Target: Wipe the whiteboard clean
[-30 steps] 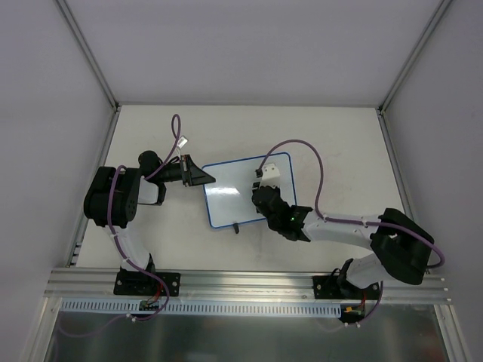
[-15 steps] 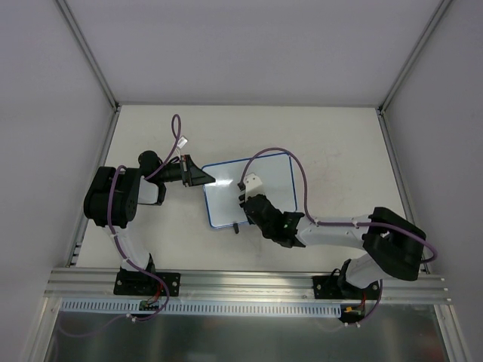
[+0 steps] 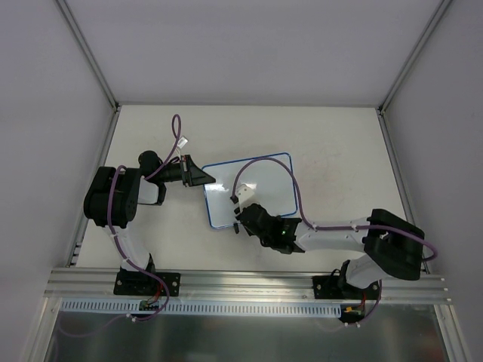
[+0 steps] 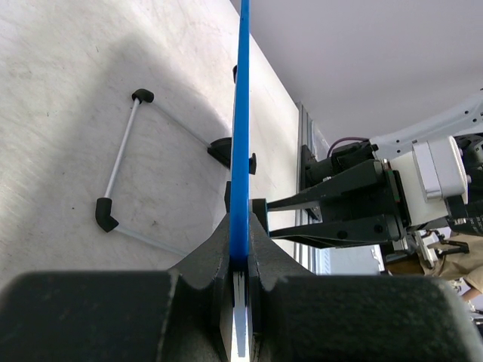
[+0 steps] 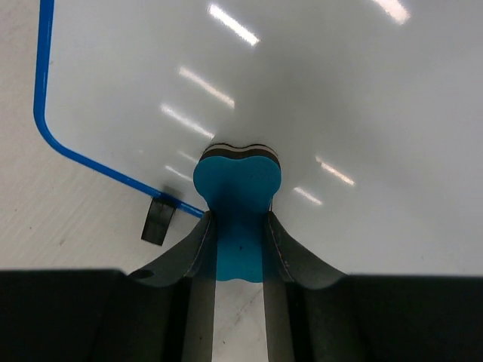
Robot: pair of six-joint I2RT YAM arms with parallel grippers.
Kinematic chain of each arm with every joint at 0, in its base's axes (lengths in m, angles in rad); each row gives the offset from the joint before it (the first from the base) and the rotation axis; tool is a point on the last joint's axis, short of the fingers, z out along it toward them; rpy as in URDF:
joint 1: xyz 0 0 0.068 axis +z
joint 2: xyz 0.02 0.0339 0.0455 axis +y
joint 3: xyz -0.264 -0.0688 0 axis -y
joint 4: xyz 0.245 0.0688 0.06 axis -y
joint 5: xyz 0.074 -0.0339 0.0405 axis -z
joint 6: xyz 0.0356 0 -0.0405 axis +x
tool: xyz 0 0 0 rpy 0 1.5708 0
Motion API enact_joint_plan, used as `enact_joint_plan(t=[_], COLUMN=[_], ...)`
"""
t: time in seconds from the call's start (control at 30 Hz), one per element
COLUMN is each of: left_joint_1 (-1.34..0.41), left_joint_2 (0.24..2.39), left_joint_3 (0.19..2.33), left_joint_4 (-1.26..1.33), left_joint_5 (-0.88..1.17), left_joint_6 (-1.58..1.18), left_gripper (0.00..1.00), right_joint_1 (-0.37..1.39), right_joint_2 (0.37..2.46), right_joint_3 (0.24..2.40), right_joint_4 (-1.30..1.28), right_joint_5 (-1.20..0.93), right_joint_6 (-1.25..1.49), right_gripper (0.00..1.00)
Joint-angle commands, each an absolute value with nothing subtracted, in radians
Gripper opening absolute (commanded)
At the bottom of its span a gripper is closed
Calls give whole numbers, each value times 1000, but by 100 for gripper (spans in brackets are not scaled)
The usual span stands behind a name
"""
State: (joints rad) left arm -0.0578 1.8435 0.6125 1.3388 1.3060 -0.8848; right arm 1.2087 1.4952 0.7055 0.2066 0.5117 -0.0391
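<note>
Sweeping toward the near-left corner of the whiteboard (image 3: 264, 185), the right gripper (image 3: 243, 213) presses a blue eraser (image 5: 238, 188) flat to the white face, its jaws closed tight on the block's narrow waist. A second ago the same arm worked the far-right part of the board. It has since drawn back diagonally across the panel, its cable looping over the surface. The left gripper (image 3: 204, 178) has not moved: its jaws are clamped shut on the blue frame at the board's left short edge, seen edge-on in the left wrist view (image 4: 241, 113), pinning the board in place.

The board lies mid-worktop (image 3: 339, 143), face up, with its long axis running left to right and skewed slightly, the right end sitting farther back. From the right jaws, nearly the whole board stretches ahead and to the right, while the rounded frame corner and a black foot (image 5: 157, 220) sit just beside the pad on its near-left side. Any further stroke would therefore have to run back along the long axis, away from the left arm's grip. The right arm is the one placed to make it.

No ink shows on the face in the right wrist view (image 5: 339, 90), only ceiling glare, so the wiping looks close to finished.
</note>
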Motion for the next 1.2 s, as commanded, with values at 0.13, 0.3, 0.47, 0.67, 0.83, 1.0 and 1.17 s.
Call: enact_joint_plan(t=[0.13, 0.3, 0.47, 0.67, 0.83, 1.0, 1.17], left_joint_1=[-71, -71, -71, -71, -69, -69, -69], left_joint_2=[1821, 1819, 1819, 1827, 1828, 1830, 1830], left_joint_3=[606, 604, 603, 607, 609, 612, 615], left_joint_4=[1681, 1680, 1681, 1681, 1681, 1681, 1681], left_joint_5=[1348, 1348, 1347, 1345, 1347, 1345, 1344], left_joint_6=[-870, -871, -870, -876, -877, -880, -882], left_gripper=[0, 0, 0, 0, 0, 0, 0], right_joint_1=[1230, 1152, 944, 600, 376, 308, 287], right_joint_2=[1269, 1166, 1053, 917, 995, 1112, 1193], right_joint_3=[774, 827, 789, 726, 706, 692, 667], right_joint_4=[-9, -219, -342, -399, -403, -359, -266], right_joint_5=[595, 580, 456, 243, 86, 66, 75], right_joint_6=[-18, 72, 181, 193, 201, 213, 224], right_gripper=[0, 0, 0, 0, 0, 0, 0])
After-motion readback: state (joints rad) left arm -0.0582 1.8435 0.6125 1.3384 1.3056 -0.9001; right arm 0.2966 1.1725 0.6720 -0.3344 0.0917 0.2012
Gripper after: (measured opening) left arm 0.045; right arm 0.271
